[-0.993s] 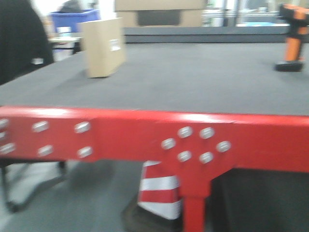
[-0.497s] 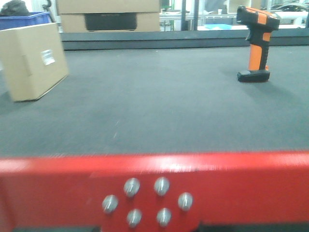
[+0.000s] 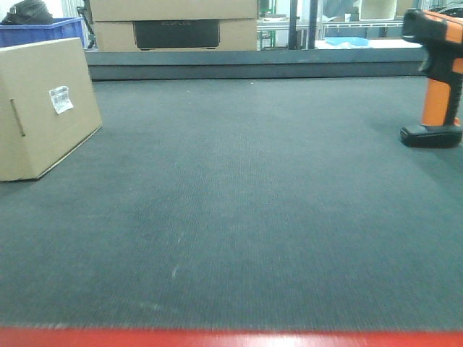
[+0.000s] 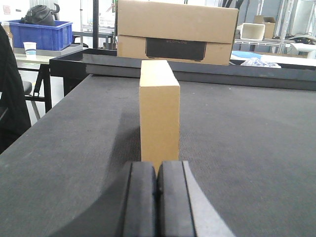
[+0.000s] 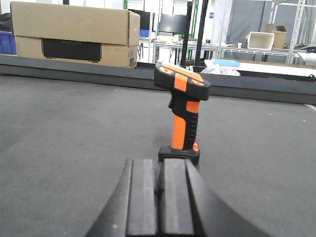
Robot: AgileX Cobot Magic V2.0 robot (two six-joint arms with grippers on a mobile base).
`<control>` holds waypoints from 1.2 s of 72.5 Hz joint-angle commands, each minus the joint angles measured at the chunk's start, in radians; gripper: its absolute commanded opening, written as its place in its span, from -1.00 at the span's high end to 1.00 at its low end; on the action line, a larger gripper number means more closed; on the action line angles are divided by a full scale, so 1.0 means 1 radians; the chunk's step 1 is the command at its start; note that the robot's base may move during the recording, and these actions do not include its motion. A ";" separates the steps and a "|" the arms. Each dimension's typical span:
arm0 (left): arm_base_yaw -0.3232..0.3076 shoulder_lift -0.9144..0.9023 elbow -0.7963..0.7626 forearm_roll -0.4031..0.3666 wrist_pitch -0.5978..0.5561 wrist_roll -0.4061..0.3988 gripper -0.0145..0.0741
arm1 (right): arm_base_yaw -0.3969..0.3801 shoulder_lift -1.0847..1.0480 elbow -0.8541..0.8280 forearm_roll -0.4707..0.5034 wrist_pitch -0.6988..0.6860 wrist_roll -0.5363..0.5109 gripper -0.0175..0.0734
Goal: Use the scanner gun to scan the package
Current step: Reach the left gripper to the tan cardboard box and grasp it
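Frontally, frame edges crop the scanner gun (image 3: 438, 100) and the package (image 3: 45, 116); left fingers (image 4: 140, 202) and right fingers (image 5: 143, 197) sit pressed together.

Left pincer (image 4: 157, 172), right pincer (image 5: 159, 173): matte black, flat-sided.

Both grippers closed, pointing straight ahead.
The left gripper (image 4: 157, 173) has its black fingers (image 4: 140, 202) pressed flat together; the right gripper (image 5: 159, 170) matches it, its pads meeting along a thin seam.
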 commanded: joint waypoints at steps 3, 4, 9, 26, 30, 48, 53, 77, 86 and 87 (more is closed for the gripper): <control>0.000 -0.004 -0.002 0.001 -0.020 -0.004 0.92 | -0.001 -0.003 0.000 -0.005 -0.023 -0.001 0.98; 0.000 -0.004 -0.002 0.001 -0.020 -0.004 0.92 | -0.001 -0.003 0.000 -0.005 -0.023 -0.001 0.98; 0.000 -0.004 -0.002 0.001 -0.020 -0.004 0.92 | -0.001 -0.003 0.000 -0.005 -0.023 -0.001 0.98; 0.000 -0.004 -0.002 0.001 -0.020 -0.004 0.92 | -0.001 -0.003 0.000 -0.005 -0.023 -0.001 0.98; 0.000 -0.004 -0.002 0.001 -0.020 -0.004 0.92 | -0.001 -0.003 0.000 -0.005 -0.023 -0.001 0.98; 0.000 -0.004 -0.002 0.001 -0.020 -0.004 0.92 | -0.001 -0.003 0.000 -0.005 -0.023 -0.001 0.98; 0.000 -0.004 -0.002 0.001 -0.020 -0.004 0.92 | -0.001 -0.003 0.000 -0.005 -0.023 -0.001 0.98; 0.000 -0.004 -0.002 0.001 -0.020 -0.004 0.92 | -0.001 -0.003 0.000 -0.005 -0.023 -0.001 0.98; 0.001 -0.004 -0.002 0.001 -0.029 -0.004 0.92 | -0.001 -0.003 0.000 -0.005 -0.023 -0.001 0.98; 0.001 -0.004 -0.002 0.001 -0.039 -0.004 0.92 | -0.001 -0.003 0.000 -0.005 -0.023 -0.001 0.98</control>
